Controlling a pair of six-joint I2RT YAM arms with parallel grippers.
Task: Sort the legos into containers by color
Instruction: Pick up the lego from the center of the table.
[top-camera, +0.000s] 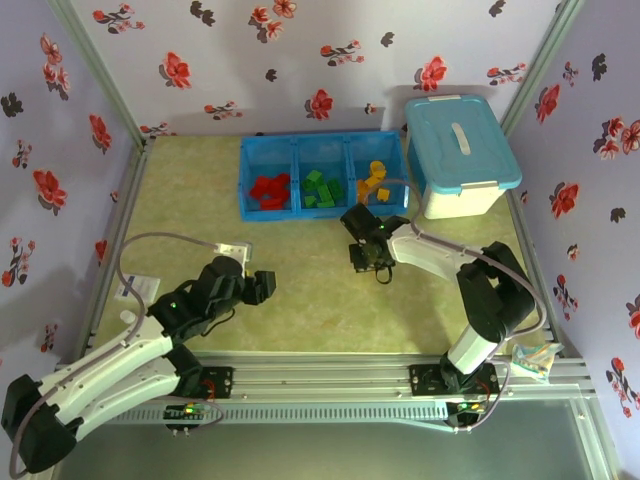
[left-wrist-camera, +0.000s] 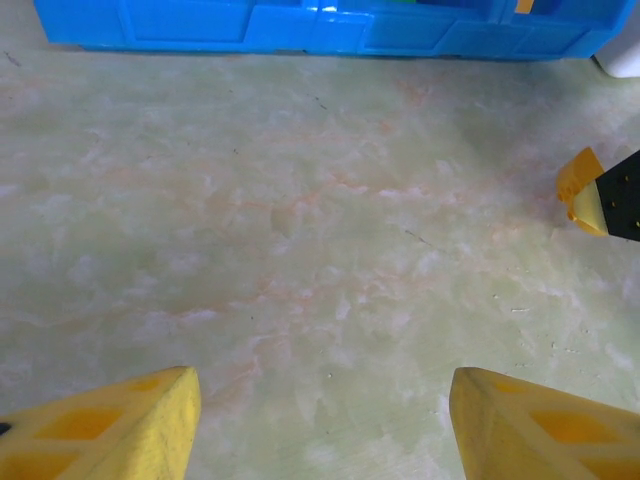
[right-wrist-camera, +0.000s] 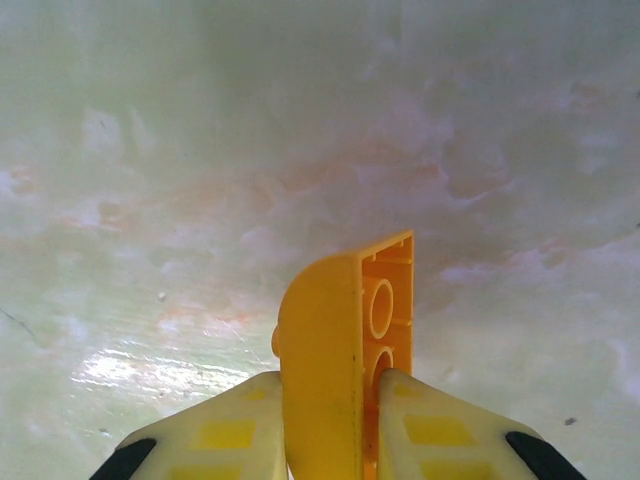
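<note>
Yellow-orange plastic, hard and glossy: 1 brick (right-wrist-camera: 345, 340) stands on edge at the lower centre of the right wrist view. Its hollow underside, with 2 round tubes, faces right. The right gripper (right-wrist-camera: 332, 388) has closed to the brick's thickness, its fingers (right-wrist-camera: 235, 430) pressing the 2 broad faces. Whether the brick touches the table (top-camera: 300, 310) I cannot tell.

I judge it very light and rigid, so it should not deform, but the smooth faces could slip or twist under a loose pinch. A hold across the flat sides, low on the body as here, looks sound.

In the top view the tray (top-camera: 243, 175) lies at upper centre, with red bricks (top-camera: 270, 190) in its left compartment, green bricks (top-camera: 320, 188) in the middle and orange bricks (top-camera: 375, 182) on the right. The held piece probably belongs in the right one.

The left gripper (left-wrist-camera: 322, 390) is spread wide over bare table, holding nothing.
</note>
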